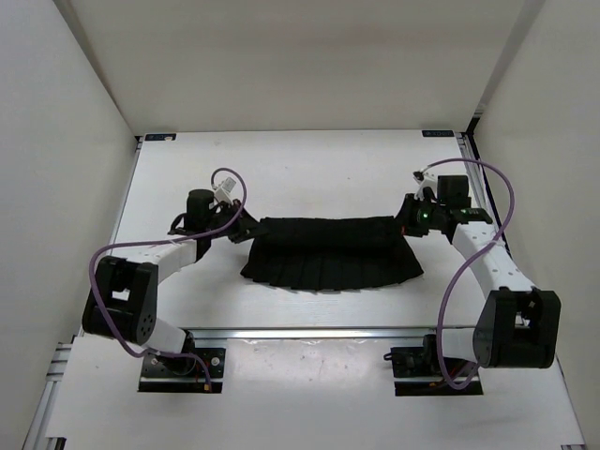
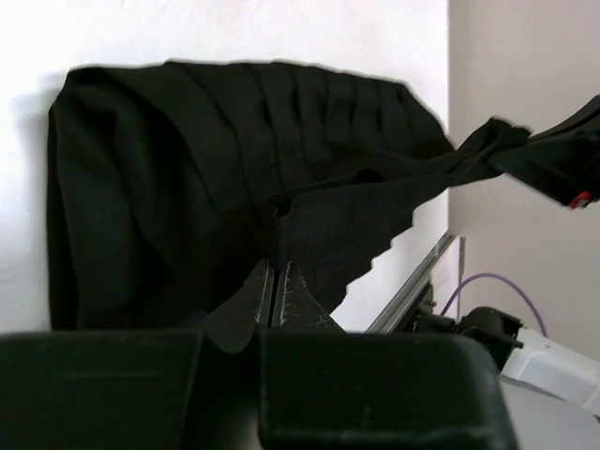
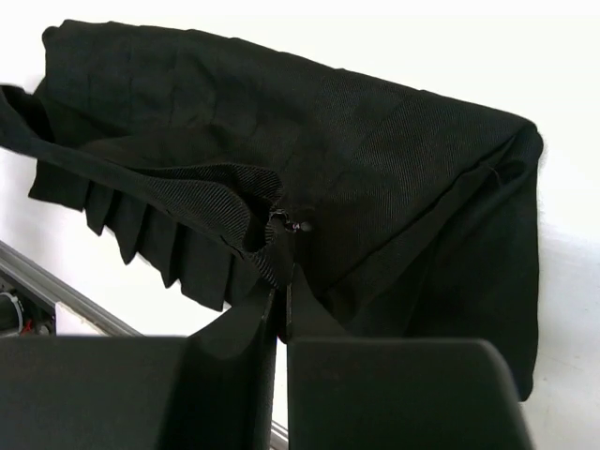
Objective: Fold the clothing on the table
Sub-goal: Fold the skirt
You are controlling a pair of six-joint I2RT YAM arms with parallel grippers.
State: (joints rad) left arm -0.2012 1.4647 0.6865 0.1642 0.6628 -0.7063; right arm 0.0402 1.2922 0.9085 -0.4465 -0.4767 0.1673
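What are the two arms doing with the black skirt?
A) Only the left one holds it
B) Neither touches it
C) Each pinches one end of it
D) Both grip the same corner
C: from above, the skirt runs from the left arm to the right arm, and each wrist view shows shut jaws pinching its fabric.

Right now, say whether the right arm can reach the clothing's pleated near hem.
Probably not yet: the right gripper is shut on the far corner of the clothing; the hem lies uncovered.

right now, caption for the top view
Left arm and right arm, jaws shut, stretch the black clothing across the table
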